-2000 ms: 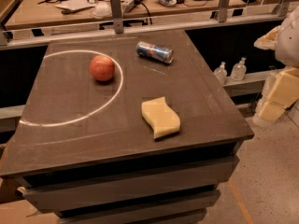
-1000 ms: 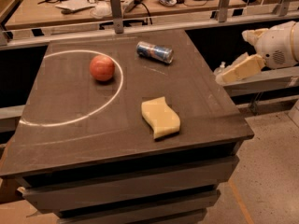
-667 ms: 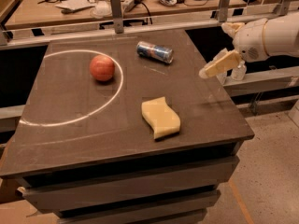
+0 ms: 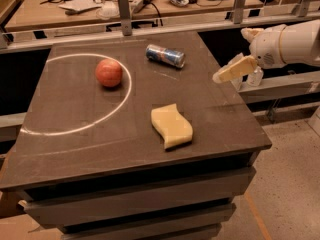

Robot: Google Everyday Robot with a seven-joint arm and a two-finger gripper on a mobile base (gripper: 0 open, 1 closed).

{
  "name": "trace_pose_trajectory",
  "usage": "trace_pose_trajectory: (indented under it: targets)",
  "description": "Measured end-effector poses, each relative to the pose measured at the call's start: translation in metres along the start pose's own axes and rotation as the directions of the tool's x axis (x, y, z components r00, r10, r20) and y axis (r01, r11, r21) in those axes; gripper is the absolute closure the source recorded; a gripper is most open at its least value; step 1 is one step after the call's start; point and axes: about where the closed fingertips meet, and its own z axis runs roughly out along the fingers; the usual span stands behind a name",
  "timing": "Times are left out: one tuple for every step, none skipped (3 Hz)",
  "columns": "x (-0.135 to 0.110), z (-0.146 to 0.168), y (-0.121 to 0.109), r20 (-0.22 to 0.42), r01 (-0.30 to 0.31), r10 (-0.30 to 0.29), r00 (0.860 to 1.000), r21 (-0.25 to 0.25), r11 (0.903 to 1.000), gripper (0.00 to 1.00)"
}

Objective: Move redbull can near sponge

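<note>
The gripper (image 4: pixel 231 56) hangs over the right edge of the tabletop (image 4: pixel 75 119), its fingers spread apart and holding nothing. The redbull can (image 4: pixel 165 55) lies on its side, left of the fingers. The sponge (image 4: pixel 172 126) lies left of them too, nearer the camera, apart from the can.

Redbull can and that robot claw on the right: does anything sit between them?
Nothing does. In the camera view only bare dark tabletop separates the redbull can from the gripper, which hovers over the table's right edge.
</note>
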Motion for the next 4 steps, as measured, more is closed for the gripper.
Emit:
trace_pose_trajectory:
  targets:
    - [0.009,0.03,-0.013,0.003,-0.065,0.065,0.998,0.012,0.9978,0.0]
    - [0.013,0.051,-0.015,0.01,-0.083,0.084,0.996,-0.018,0.9964,0.0]
    - [0.005,0.086,-0.001,0.031,-0.078,0.082,0.996,-0.113,0.9906,0.0]
    - [-0.005,0.109,0.01,0.061,-0.072,0.083,0.995,-0.162,0.9841,0.0]
